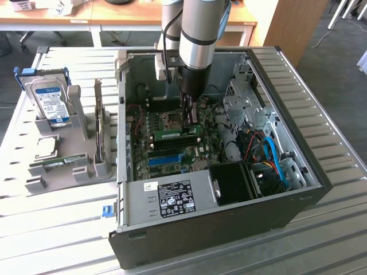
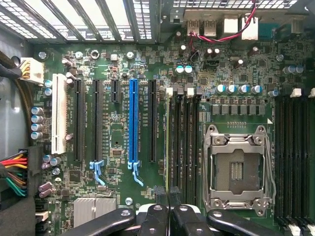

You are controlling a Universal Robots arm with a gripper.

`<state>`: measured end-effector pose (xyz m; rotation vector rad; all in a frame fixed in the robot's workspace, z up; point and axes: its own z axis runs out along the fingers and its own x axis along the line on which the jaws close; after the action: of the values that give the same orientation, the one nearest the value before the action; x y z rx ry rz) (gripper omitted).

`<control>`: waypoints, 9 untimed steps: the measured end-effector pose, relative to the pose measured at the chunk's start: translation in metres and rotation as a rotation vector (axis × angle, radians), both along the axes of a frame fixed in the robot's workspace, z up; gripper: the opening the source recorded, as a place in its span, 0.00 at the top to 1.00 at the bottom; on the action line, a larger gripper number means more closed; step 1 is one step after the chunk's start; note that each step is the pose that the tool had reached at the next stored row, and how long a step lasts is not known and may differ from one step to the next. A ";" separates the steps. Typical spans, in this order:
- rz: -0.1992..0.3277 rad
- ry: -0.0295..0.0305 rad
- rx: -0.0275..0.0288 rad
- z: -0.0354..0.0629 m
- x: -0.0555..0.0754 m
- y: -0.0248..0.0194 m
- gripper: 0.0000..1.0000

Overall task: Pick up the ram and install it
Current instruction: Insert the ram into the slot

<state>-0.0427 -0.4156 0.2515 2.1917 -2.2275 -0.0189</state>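
We are logging the hand [image 1: 190, 119] reaching straight down into the open computer case [image 1: 321, 172], which is lying on the counter [image 1: 338, 109]. Its fingers are drawn together. The ram [image 1: 174, 133] is standing on edge in a memory slot of the motherboard [image 2: 123, 59], between the blue slot [image 2: 132, 120] and the processor socket [image 2: 239, 169]. The relation we are watching is that the closed fingertips are sitting directly over one end of the ram. Its long axis is running away from the hand along the slot, roughly parallel to the case edge where the labelled power supply [image 1: 172, 197] sits. We are not able to tell whether the tips are nipping the stick's top edge or merely poised above it, nor whether it is fully seated. The exterior view is giving us the stick's green face and the arm's upright posture. The wrist view is showing the stick as a thin pale line running straight out from the fingertips, with no sideways offset.
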 end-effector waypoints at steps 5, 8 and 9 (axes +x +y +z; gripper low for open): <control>-0.002 -0.0001 0.0002 -0.0003 0.000 0.0000 0.88; -0.010 -0.0002 0.0003 -0.0008 0.000 0.0000 0.88; -0.014 -0.0001 0.0002 -0.0009 0.000 0.0000 0.88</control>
<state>-0.0427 -0.4155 0.2506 2.1764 -2.2429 -0.0192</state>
